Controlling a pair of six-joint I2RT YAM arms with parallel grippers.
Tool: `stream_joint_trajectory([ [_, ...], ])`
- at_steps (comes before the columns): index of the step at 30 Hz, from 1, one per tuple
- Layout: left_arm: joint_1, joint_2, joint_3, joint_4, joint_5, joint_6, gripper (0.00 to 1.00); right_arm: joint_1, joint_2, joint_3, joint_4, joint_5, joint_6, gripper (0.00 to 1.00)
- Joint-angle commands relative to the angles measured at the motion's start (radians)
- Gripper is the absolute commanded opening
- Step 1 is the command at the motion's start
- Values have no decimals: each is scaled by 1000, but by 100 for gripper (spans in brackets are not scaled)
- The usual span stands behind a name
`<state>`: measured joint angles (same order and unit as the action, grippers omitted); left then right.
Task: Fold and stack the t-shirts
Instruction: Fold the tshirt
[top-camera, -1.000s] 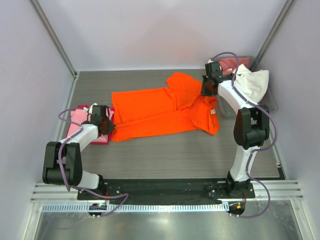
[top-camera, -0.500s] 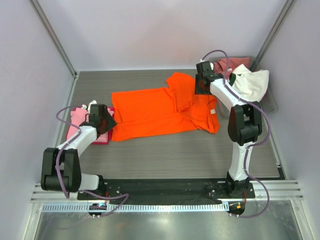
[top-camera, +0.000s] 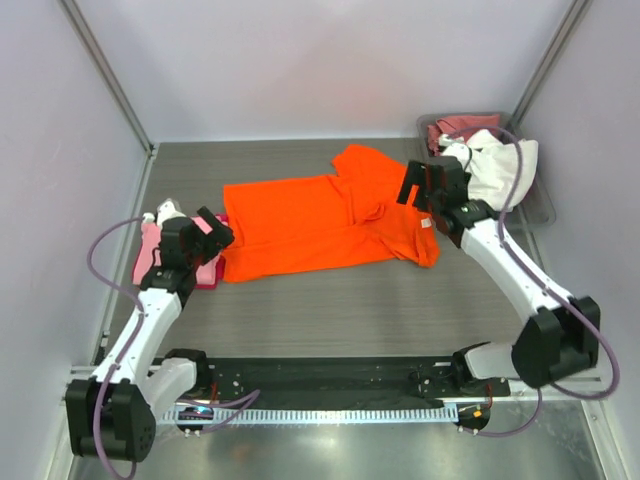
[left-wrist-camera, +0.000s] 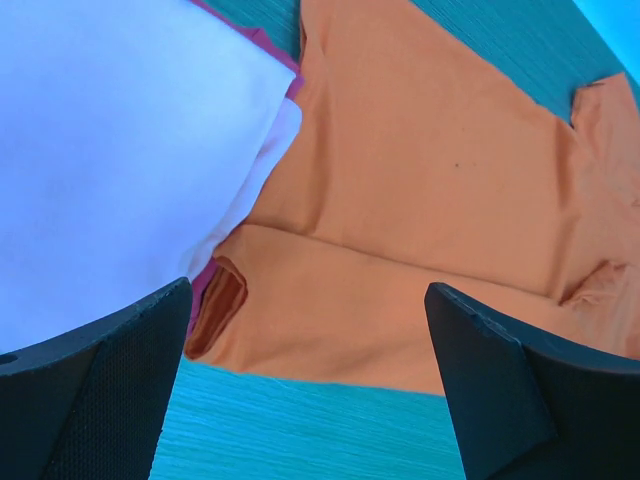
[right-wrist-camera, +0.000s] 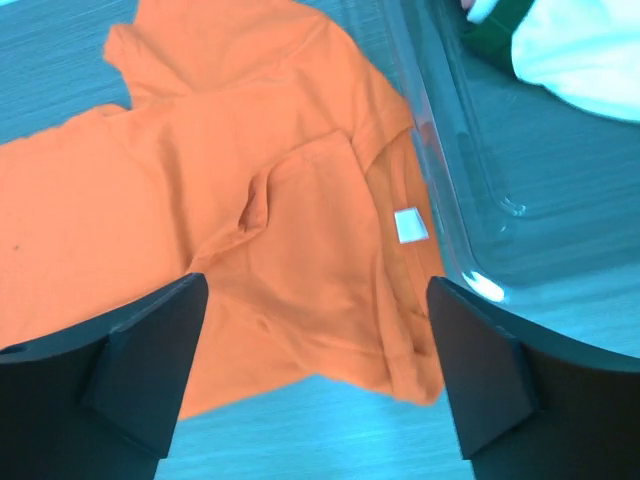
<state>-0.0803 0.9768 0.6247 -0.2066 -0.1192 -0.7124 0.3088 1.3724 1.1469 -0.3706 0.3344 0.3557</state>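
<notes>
**Top view.** The orange t-shirt (top-camera: 320, 225) lies spread on the counter (top-camera: 350, 310), partly folded along its length, with 1 sleeve creased inward near the collar. The left end effector (top-camera: 222, 243) hangs at the shirt's hem end and the right end effector (top-camera: 412, 190) over its collar end; neither holds cloth. Beside the hem end sits a stack of 2 visible folded shirts, a light pink t-shirt (top-camera: 147, 258) on a magenta t-shirt (top-camera: 208, 276). Beyond the collar end stands a clear bin (top-camera: 540, 208) holding 2 unfolded shirts, a white t-shirt (top-camera: 500, 170) and a rose-red t-shirt (top-camera: 455, 125) beside it. **Left wrist view.** The fingers are spread wide and empty, and the orange hem corner lies against the stack's edge and appears to overlap it. **Right wrist view.** The fingers are likewise wide and empty above the collar, whose white label (right-wrist-camera: 408, 225) lies just beside the bin wall; the white shirt's dark green collar shows inside the bin. **Likely faults.** A pinch at the hem corner could catch the magenta layer and drag the stack. A lift at the collar end could knock the bin wall. Folding over the creased sleeve would probably lock in a lump and give an uneven stack.
</notes>
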Motion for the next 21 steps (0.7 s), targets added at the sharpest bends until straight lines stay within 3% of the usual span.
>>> stream_joint_trajectory([
  [1,-4,-61,-63,-20,18,-71,100,-2,-119,-136,104,35,144,100],
  [5,-6,-105,-108,-37,18,-120,99,-2,-243,-332,153,60,264,100],
  [13,-6,-89,-171,9,-8,-136,99,-5,-482,-551,160,132,431,100],
  [17,-6,-5,-152,47,15,-118,96,-5,-529,-642,219,129,431,94],
  [21,-6,103,-99,101,90,-104,93,-5,-469,-653,257,75,408,88],
])
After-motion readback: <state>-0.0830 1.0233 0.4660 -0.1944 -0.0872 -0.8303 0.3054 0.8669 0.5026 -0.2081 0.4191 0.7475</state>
